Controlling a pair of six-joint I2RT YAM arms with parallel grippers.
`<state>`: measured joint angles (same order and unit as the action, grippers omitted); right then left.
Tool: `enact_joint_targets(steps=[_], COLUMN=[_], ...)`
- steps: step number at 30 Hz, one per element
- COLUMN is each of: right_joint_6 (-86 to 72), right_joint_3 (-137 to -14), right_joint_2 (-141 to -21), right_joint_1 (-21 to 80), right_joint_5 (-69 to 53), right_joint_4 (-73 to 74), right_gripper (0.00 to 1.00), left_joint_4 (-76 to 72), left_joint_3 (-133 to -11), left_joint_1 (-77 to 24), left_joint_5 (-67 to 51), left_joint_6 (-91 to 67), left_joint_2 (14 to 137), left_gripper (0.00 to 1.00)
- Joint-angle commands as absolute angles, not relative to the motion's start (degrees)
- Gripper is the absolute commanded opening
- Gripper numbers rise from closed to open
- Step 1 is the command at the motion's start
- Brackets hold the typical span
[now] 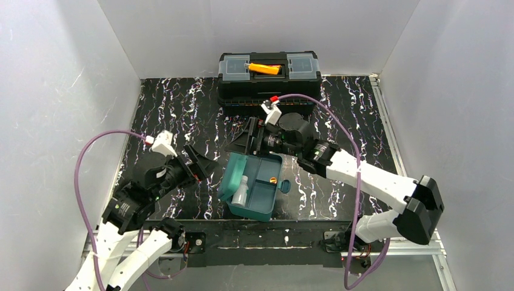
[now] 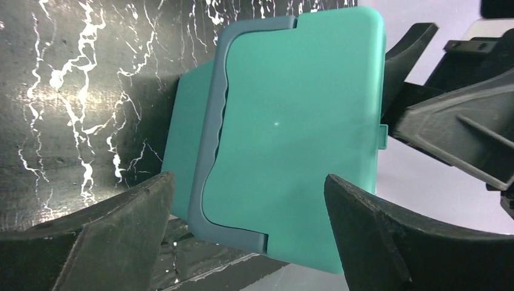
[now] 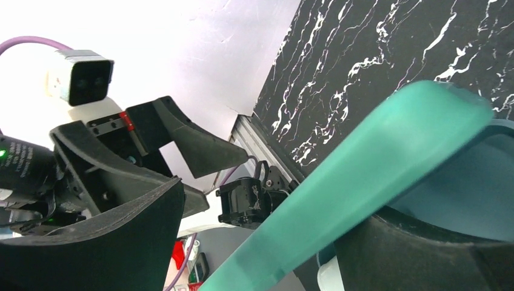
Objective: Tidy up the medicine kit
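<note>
left to right: the left gripper (image 1: 205,165) hangs spread wide, pinching nothing, just left of the medicine kit (image 1: 265,195), which sits near the front middle of the marbled table (image 1: 351,115). the kit is open. its lid (image 1: 229,177) stands up along the left long side with the outer face toward this claw. so the kit lies to that claw's right, and its long axis runs near to far, across the claw's line of reach. 1 white bottle (image 1: 240,193) lies in the left compartment. the right gripper (image 1: 247,140), also spread and empty, hovers at the kit's far edge.

both arms are close. i judge the left better placed for the lid.

the left wrist view shows the lid's plain outer face framed between its fingers (image 2: 121,236), apart from both. the right wrist view shows the lid's rim crossing between that claw's fingers; whether it touches, i cannot tell. only the top view shows the contents whole.
</note>
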<state>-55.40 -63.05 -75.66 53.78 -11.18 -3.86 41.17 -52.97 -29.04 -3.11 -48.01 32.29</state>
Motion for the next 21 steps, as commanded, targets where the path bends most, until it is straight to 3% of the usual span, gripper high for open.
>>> enact_joint_targets(steps=[1, 14, 21], right_joint_6=[-55.36, -52.07, -50.55], right_joint_3=[-67.09, -80.06, -77.86], right_joint_2=[-77.61, -83.13, -80.78], right_joint_1=[54.58, 55.10, 55.11], right_joint_5=[-12.81, -13.32, -11.24], right_joint_4=[-7.28, 1.68, 2.49], right_gripper=[0.91, 0.93, 0.94], left_joint_4=[43.64, 42.04, 41.02], left_joint_3=[-52.56, -51.97, -51.56], left_joint_1=[-28.83, -28.83, -28.83], left_joint_5=[3.19, 3.34, 3.91], left_joint_6=[-48.96, -48.76, -47.94], left_joint_2=[30.11, 31.81, 32.52], left_gripper=[0.93, 0.94, 0.94])
